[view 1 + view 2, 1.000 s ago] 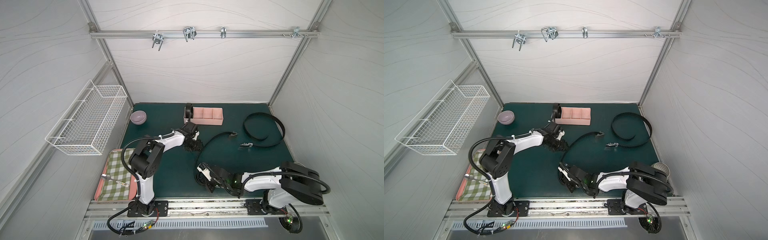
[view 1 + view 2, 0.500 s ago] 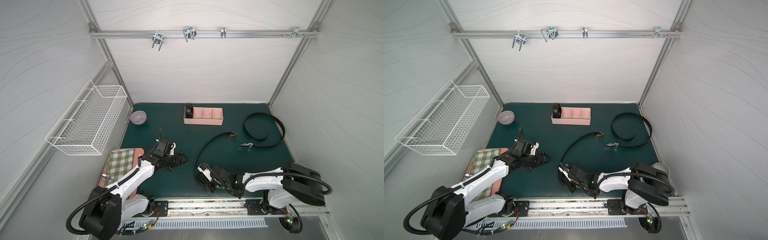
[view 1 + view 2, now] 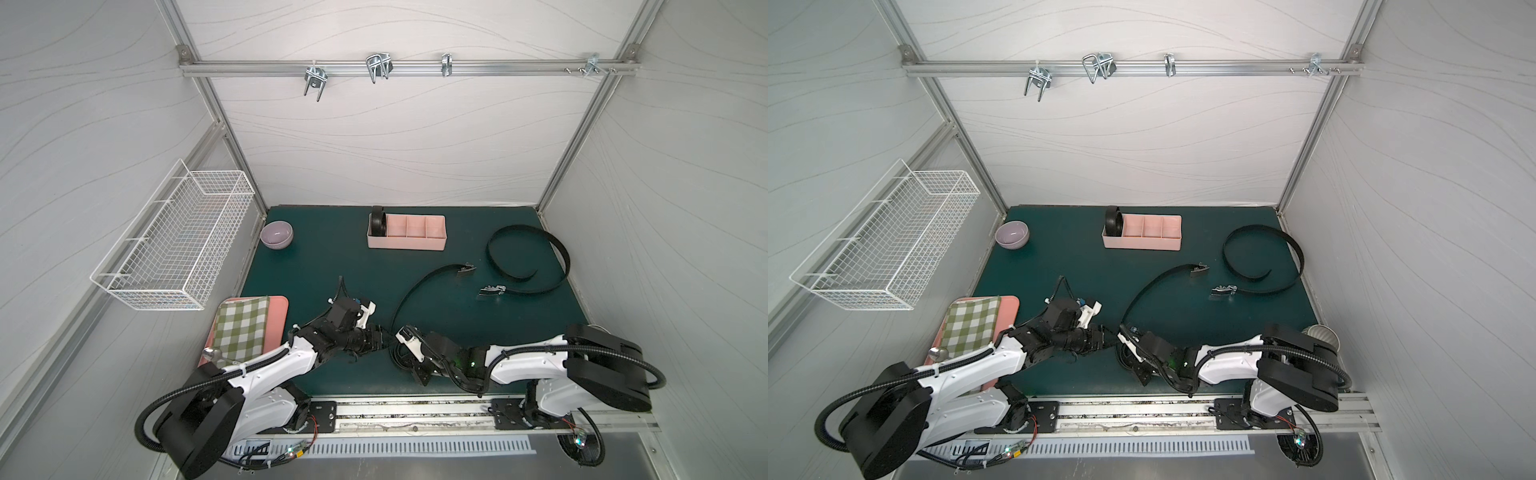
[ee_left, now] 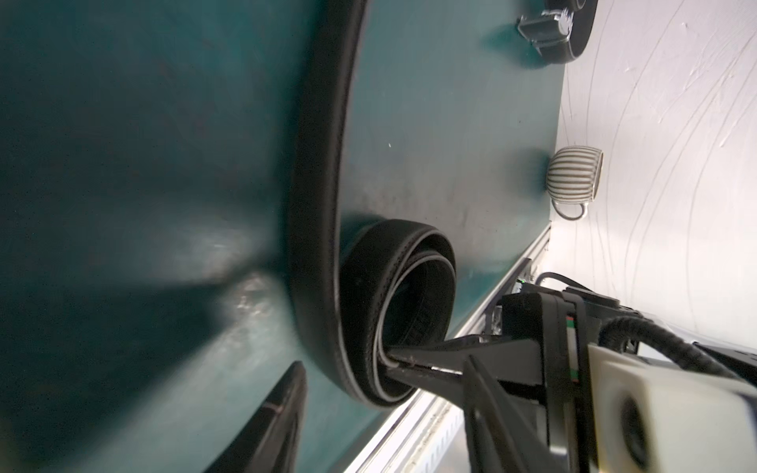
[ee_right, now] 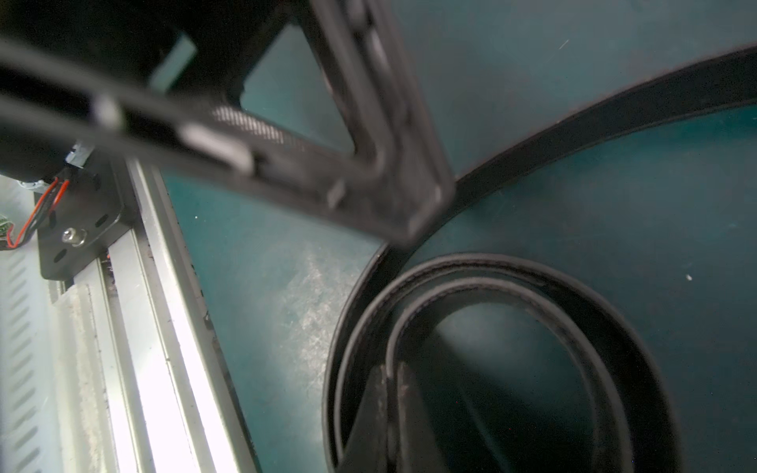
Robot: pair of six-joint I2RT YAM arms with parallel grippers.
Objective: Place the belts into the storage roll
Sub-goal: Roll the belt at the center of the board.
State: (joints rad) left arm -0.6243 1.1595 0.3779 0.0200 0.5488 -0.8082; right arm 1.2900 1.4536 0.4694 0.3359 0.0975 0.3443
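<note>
Fingers [image 5: 370,417] of my right claw [image 5: 391,393] are nipped flat on the innermost end of the half-coiled belt [image 4: 364,262], one on each side of that inner layer. The coil stands on edge on the green mat [image 3: 332,257], close to the front rail [image 5: 135,286].

My left claw [image 3: 380,338] sits just beside the coil, on the side away from the right arm, with its tip near where the strap peels off the roll. It stands open, but I cannot tell from any view whether it touches the strap.

From the coil the free length sweeps away across the mat in a curve to its buckle [image 3: 465,269]. Beyond that, toward my right, lies the loose belt [image 3: 517,227]. It forms a big open loop and is well apart from both claws.

Farthest back, the pink storage tray [image 3: 407,246] holds a coiled belt [image 3: 377,220] upright in the end compartment nearest the purple bowl [image 3: 276,235].
</note>
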